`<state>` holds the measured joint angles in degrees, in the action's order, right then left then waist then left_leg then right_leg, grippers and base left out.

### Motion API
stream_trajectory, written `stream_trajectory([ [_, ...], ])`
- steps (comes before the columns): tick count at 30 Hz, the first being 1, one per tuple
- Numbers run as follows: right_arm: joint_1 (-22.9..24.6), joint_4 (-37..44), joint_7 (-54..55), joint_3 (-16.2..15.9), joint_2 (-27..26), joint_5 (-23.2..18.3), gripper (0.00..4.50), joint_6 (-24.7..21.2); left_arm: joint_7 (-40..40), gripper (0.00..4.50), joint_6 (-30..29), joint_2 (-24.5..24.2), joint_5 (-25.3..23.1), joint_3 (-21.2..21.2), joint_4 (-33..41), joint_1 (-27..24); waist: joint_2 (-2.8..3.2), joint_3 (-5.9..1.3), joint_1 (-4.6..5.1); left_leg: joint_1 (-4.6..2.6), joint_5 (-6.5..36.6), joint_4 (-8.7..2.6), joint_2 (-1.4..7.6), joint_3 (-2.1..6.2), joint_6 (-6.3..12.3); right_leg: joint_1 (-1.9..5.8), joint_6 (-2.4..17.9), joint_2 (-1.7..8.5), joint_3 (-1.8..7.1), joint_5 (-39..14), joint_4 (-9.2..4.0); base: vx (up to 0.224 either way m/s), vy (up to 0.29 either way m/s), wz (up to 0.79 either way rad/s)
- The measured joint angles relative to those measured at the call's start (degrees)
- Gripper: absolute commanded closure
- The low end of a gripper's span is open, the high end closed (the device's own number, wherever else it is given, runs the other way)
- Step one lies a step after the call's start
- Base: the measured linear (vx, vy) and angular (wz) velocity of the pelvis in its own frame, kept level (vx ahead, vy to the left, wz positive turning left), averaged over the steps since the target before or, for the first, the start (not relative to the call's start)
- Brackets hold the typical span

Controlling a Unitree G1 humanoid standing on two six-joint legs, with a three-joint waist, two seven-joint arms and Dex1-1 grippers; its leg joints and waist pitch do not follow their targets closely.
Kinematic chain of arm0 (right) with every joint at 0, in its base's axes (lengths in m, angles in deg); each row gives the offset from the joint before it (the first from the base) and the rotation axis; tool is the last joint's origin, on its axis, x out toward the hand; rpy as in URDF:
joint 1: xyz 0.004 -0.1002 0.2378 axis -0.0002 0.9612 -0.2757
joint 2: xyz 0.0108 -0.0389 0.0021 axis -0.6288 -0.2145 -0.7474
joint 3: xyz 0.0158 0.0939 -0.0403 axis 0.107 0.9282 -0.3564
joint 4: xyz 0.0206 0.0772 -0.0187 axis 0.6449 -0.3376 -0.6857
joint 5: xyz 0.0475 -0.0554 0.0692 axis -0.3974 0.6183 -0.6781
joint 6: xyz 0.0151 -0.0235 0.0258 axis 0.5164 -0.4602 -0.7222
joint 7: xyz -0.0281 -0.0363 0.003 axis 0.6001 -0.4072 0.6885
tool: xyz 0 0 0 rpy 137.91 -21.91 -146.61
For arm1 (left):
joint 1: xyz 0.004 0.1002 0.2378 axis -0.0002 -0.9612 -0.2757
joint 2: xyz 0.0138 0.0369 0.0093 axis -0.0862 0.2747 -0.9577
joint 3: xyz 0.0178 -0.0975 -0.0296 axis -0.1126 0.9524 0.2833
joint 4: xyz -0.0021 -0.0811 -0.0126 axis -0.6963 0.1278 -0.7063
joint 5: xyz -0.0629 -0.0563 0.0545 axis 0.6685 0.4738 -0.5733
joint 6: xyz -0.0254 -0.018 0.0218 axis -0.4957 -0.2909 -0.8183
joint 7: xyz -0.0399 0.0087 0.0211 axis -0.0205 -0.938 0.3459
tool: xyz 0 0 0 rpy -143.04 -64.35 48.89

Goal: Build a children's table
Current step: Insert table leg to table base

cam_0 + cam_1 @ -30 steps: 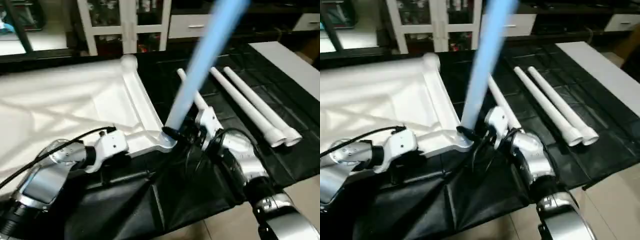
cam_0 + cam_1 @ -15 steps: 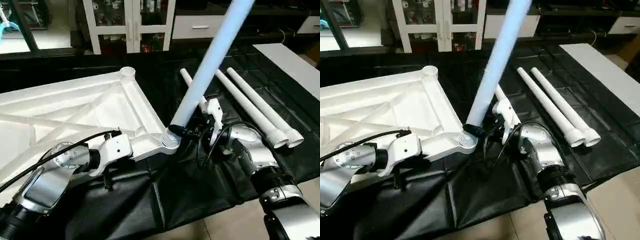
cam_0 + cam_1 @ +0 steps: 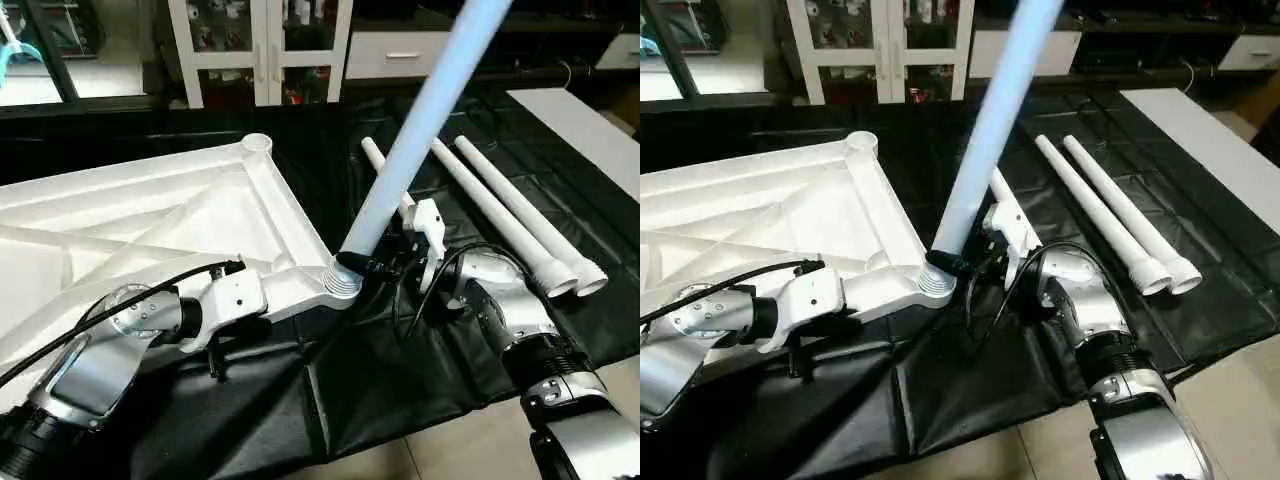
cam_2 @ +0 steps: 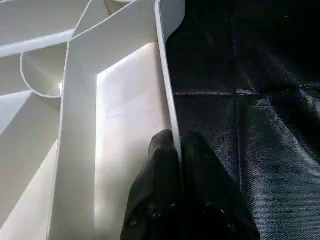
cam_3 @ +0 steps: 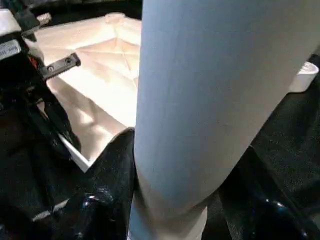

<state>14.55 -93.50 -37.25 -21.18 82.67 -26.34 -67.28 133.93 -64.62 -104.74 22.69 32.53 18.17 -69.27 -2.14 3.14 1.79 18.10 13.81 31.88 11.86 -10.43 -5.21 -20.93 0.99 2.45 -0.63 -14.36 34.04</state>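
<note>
The white table top [image 3: 200, 215] lies upside down on black cloth, ribbed underside up. My left gripper [image 4: 177, 142] is shut on the thin near rim of the top, one finger on each side of it. A long white leg [image 3: 420, 120] stands tilted to the right, its ribbed foot in the near right corner socket [image 3: 342, 282]. My right gripper [image 3: 366, 266] is shut on this leg just above the socket, and its black fingers [image 5: 112, 170] wrap both sides of the tube. Three more legs [image 3: 505, 215] lie side by side on the cloth to the right.
A white glass-door cabinet [image 3: 260, 50] stands behind the table. A white board [image 3: 590, 120] lies at the far right. The cloth ends near the front, with tiled floor [image 3: 470, 445] below it. The far corner socket [image 3: 256, 143] stands open.
The camera has shifted and steadied. The leg stays tilted in the corner socket, and both grippers keep their holds.
</note>
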Motion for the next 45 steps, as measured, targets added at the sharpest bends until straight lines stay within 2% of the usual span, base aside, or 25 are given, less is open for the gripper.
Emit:
stream_trajectory([
  [6,-1.53,0.0,0.21,-4.16,1.49,5.16,2.63,4.99,-0.64,4.47,1.05,1.72,-0.25,0.0,-2.14,0.16,0.02,-0.3,-0.39,-0.24,0.15,0.09,0.0,0.0,-0.32,0.24,0.0,0.02,0.02,0.0,0.04,0.0,0.0,0.0],
  [10,-1.51,0.0,1.33,-4.95,1.61,6.48,2.63,6.32,-1.24,4.47,2.31,2.36,-0.39,-0.22,-3.56,0.42,0.09,-0.4,-0.51,-0.27,0.17,0.29,0.0,0.04,-0.34,0.37,0.0,0.08,0.02,0.0,0.03,0.0,0.0,0.0],
  [13,-0.75,-0.01,2.55,-4.7,1.19,6.49,2.63,7.47,-1.28,4.47,2.38,2.59,-0.43,-0.23,-3.99,0.62,0.08,-0.41,-0.47,-0.27,0.17,0.34,0.0,0.11,-0.35,0.33,0.0,0.09,0.02,0.0,0.04,0.0,0.0,0.0],
  [15,0.62,-0.02,3.18,-2.63,-0.08,5.84,2.63,7.5,-1.29,4.47,2.39,2.65,-0.43,-0.2,-4.11,0.65,0.06,-0.43,-0.49,-0.28,0.17,0.34,0.0,0.16,-0.35,0.28,0.0,0.08,0.01,0.0,0.04,0.0,0.0,0.0],
  [17,2.52,-0.09,3.99,-0.26,-1.29,3.17,2.63,7.13,-1.28,4.47,2.45,2.72,-0.42,-0.15,-4.12,0.65,0.11,-0.45,-0.48,-0.21,0.17,0.34,-0.01,0.15,-0.35,0.2,0.0,0.1,0.05,0.0,0.04,0.0,0.0,0.0],
  [20,4.02,-0.08,4.03,1.94,-1.95,0.23,2.63,5.49,-1.28,4.47,2.64,2.8,-0.38,-0.06,-4.19,0.64,0.16,-0.48,-0.49,-0.12,0.17,0.34,-0.01,0.15,-0.34,0.23,0.0,0.11,0.05,0.0,0.06,0.0,0.0,0.0],
  [24,6.03,0.05,4.02,5.6,-2.75,-4.61,2.63,-0.27,-1.26,4.47,2.9,2.85,-0.35,-0.02,-4.39,0.65,0.22,-0.48,-0.53,-0.11,0.17,0.32,0.0,0.16,-0.35,0.21,0.0,0.11,0.03,0.0,0.05,0.0,0.0,0.0],
  [28,6.99,0.82,3.12,7.69,-2.72,-6.67,2.63,-4.69,-1.11,4.47,3.24,2.92,-0.22,-0.02,-4.5,0.64,0.54,-0.48,-0.58,-0.03,0.17,0.27,-0.01,0.15,-0.35,0.17,0.0,0.12,0.01,0.0,0.03,0.0,0.0,0.0],
  [32,6.99,1.83,1.88,7.49,-1.56,-6.67,2.63,-6.75,-0.62,4.47,3.4,3.17,-0.05,-0.1,-4.51,0.64,0.69,-0.54,-0.82,-0.02,0.17,0.15,-0.01,0.15,-0.34,0.18,-0.01,0.13,-0.03,-0.01,-0.08,0.0,0.0,0.0],
  [36,6.1,2.01,0.3,5.63,0.34,-6.12,2.63,-6.79,-0.34,4.47,3.52,3.31,0.19,-0.41,-4.52,0.65,0.75,-0.6,-0.96,-0.04,0.18,0.08,-0.04,0.13,-0.32,0.21,0.01,0.18,-0.05,-0.06,-0.15,0.0,0.0,0.0],
  [45,1.87,1.25,-3.72,3.36,2.91,-3.25,2.63,-10.97,0.14,4.47,3.53,3.4,0.54,-0.62,-4.34,0.55,0.75,-0.61,-1.03,-0.05,0.18,0.04,-0.04,0.07,-0.32,0.16,0.0,0.27,-0.09,-0.14,-0.16,0.0,0.0,0.0],
])
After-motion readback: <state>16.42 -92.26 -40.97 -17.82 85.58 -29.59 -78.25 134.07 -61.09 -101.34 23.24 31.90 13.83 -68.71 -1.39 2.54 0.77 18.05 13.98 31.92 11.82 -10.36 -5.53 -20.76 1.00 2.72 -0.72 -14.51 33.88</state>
